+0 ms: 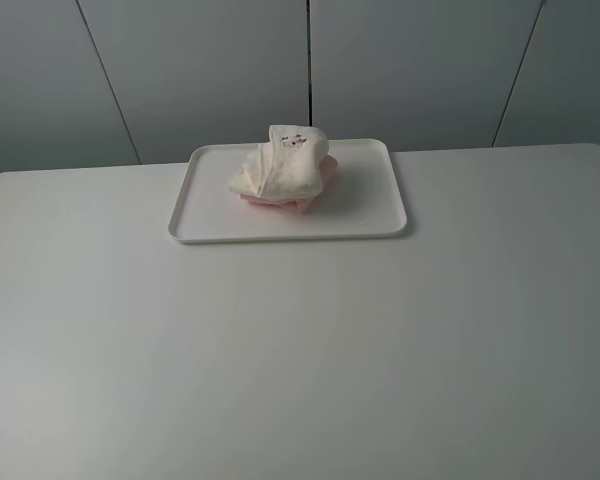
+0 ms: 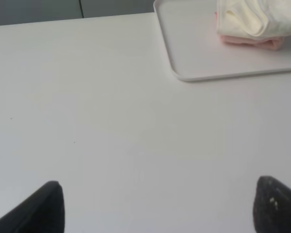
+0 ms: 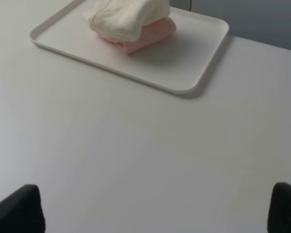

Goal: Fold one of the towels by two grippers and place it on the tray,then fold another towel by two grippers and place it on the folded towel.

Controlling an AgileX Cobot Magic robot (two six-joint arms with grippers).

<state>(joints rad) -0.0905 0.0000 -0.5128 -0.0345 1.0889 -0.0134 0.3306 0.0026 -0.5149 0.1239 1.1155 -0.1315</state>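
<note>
- Tray [image 1: 205,225], white with a low rim and rounded corners, lies flat on the white bench [image 1: 300,350], toward the far edge of it, just in front of the grey wall panels [image 1: 210,70].
- Pink towel [image 1: 302,203] sits folded on the tray, a little toward the tray's far side and near its middle; only its lower edge shows under the other cloth.
- Cream-white towel [image 1: 280,165] rests bunched on top of the pink towel, covering most of it, with a small embroidered mark [image 1: 294,141] on its upper face, on the side away from the tray's near rim.
- Both towels lie wholly inside the tray's rim, with bare tray floor on each side of them.
- Left hand [image 2: 157,206] is released: its two black fingertips [image 2: 43,208] stand wide apart over bare bench, well short of the tray's near rim and touching nothing.
- Right hand [image 3: 155,208] is likewise released, fingertips [image 3: 19,211] spread wide above bare bench, well apart from the tray and holding nothing.
- Neither hand shows in the exterior high view.
</note>
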